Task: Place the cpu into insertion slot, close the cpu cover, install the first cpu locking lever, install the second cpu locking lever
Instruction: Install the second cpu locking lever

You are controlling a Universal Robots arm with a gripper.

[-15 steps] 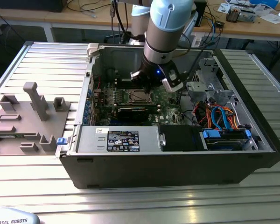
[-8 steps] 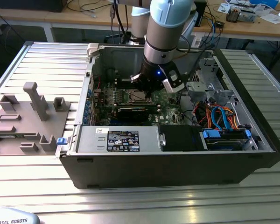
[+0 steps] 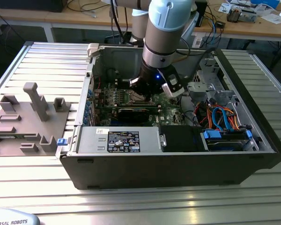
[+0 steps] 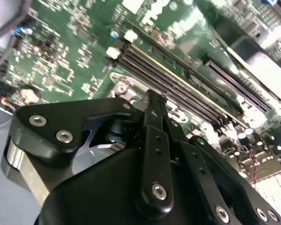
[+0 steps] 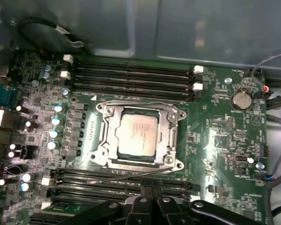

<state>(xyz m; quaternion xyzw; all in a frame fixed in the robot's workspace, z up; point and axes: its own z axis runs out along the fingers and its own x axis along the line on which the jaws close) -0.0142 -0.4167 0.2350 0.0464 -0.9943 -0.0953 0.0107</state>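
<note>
In the second wrist view the black hand [image 4: 161, 101], its linkages studded with silver screws, hangs close over the green motherboard [image 4: 75, 51], its tip by a silvery socket corner [image 4: 124, 84] and the long dark memory slots [image 4: 178, 89] running diagonally beside it.

Support surface: ribbed aluminium table [image 3: 47, 58]. Directly on it: open computer case [image 3: 178, 166] at centre, extending toward 3 o'clock; grey fixture block [image 3: 25, 124] at 9 o'clock, just beside the case's side in the exterior view
</note>
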